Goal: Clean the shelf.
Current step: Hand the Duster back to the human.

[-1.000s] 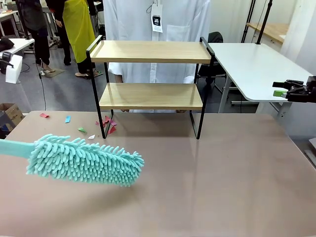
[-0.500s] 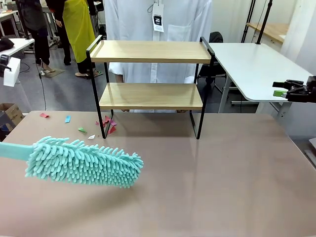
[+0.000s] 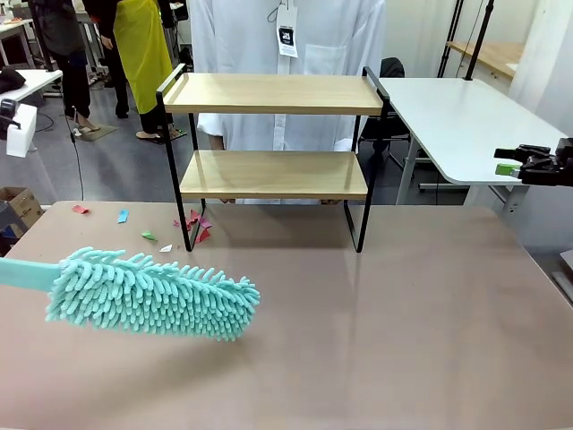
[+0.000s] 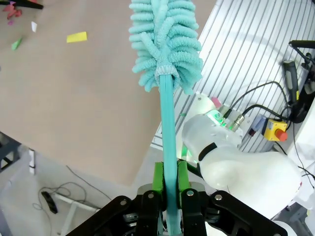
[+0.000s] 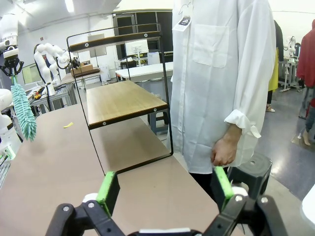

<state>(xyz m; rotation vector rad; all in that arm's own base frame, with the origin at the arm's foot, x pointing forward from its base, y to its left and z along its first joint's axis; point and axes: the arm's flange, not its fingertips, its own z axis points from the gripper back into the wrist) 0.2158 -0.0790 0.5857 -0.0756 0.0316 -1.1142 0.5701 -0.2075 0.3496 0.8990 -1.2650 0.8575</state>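
Left hand point(image 4: 170, 179) clamped on duster point(image 3: 152, 294) handle, front-left of shelf point(image 3: 273, 175); approach step, I'd say. Next: raise it over the side rail onto a board.

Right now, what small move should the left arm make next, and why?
Probably lift the teal duster toward the top board of the shelf. The left hand is shut on its handle, and the fluffy head hangs low over the brown table, short of the shelf.

free: table point(image 3: 403, 305) right of duster point(image 3: 152, 294) | blocked: shelf point(image 3: 273, 175) at far edge
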